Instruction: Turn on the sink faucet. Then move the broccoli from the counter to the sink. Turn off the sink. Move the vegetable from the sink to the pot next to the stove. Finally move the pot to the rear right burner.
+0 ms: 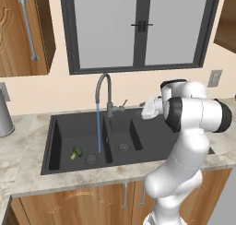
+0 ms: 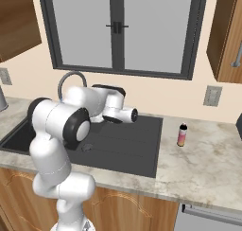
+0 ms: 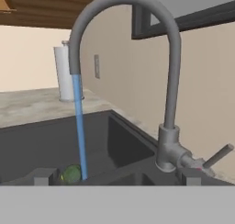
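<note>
The sink faucet [image 1: 103, 88] [image 3: 172, 71] runs, a blue stream falling from its spout into the large basin of the sink [image 1: 57, 143] [image 2: 142, 152]. In that basin, beside the stream, lies the broccoli [image 1: 76, 153] [image 3: 71, 174]. My gripper [image 1: 144, 109] [image 3: 117, 179] hangs open and empty over the drainboard, just right of the faucet and pointing at it. The faucet's lever handle [image 1: 123, 103] [image 3: 219, 155] sticks out sideways near my hand. The counter [image 1: 23, 148] [image 2: 208, 154] surrounds the sink. The pot, the stove and the rear right burner are out of view.
A steel canister [image 1: 3, 118] [image 3: 66, 74] stands on the counter left of the sink. A small pink bottle [image 2: 182, 135] stands to the right of it. The window and wall rise close behind the faucet, with wood cabinets overhead at both sides.
</note>
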